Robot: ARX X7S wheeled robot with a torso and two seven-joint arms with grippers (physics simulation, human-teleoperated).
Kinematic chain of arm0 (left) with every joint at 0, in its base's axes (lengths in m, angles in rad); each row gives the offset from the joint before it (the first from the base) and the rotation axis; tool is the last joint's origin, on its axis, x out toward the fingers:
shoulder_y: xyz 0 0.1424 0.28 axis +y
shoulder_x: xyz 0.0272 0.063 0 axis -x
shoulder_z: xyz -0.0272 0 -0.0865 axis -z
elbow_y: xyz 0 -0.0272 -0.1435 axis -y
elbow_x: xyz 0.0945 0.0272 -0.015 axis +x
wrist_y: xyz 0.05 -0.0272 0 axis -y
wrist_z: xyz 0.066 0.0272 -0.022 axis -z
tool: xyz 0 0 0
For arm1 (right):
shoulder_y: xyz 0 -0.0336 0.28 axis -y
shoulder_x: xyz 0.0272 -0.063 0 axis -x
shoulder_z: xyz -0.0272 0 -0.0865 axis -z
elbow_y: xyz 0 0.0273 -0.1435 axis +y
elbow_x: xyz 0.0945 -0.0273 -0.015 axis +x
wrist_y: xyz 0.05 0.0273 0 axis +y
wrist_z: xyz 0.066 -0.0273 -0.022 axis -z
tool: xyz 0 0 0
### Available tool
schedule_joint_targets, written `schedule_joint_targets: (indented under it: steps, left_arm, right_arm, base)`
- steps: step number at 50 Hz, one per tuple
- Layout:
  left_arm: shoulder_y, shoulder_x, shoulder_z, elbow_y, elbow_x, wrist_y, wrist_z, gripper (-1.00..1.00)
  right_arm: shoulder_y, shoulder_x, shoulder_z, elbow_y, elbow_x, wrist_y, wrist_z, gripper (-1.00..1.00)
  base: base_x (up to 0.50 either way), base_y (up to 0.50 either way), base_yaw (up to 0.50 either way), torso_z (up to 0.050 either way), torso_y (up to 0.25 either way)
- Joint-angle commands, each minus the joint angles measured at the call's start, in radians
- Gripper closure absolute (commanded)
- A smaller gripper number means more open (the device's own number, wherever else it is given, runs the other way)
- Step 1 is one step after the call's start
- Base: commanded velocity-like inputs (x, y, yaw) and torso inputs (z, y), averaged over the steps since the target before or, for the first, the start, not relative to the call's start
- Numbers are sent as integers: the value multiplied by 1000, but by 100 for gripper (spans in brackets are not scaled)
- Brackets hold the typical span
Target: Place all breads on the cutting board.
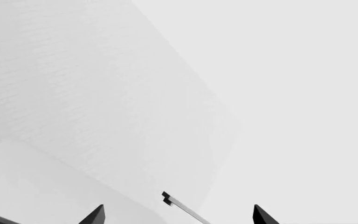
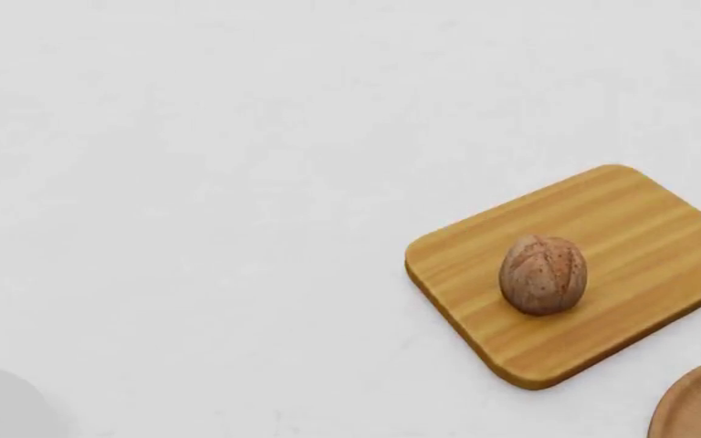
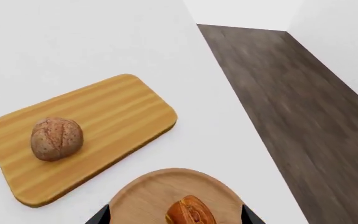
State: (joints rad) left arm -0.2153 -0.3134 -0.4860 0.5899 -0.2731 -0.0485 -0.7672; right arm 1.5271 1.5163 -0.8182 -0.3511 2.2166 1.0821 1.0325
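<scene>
A brown crusty roll sits near the middle of the honey-coloured cutting board on the white table; both also show in the right wrist view, the roll on the board. A smaller orange-brown bread lies on a round wooden dish, partly cut off by the frame edge. My right gripper is open above the dish, its fingertips either side of that bread. My left gripper is open over blank white surface, holding nothing. Neither gripper shows in the head view.
The round wooden dish's rim shows at the head view's lower right, next to the board. The table's right edge drops to dark wooden floor. A thin grey bar with a black tip lies between the left fingertips.
</scene>
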Motion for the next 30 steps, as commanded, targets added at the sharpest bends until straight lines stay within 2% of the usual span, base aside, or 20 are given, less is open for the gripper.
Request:
schedule_joint_targets:
  steps: [1,15,30]
  left_arm:
    - [1,-5,1,6,-3,-9,-4,-100]
    - [0,-3,4,-24,3,18,2,-100]
    - [4,-9,7,33,-3,-31,-21,-100]
  right_arm:
    - [-50,54,-25,-6,0,-29,-5,-100]
    - [-138,54,-103,36,-121,-141,-101,-100]
    - [-224,21,-177,94,-242,-232,-192,-100]
  base:
    - [0,0,0,0,0]
    - [0,0,0,0,0]
    - [0,0,0,0,0]
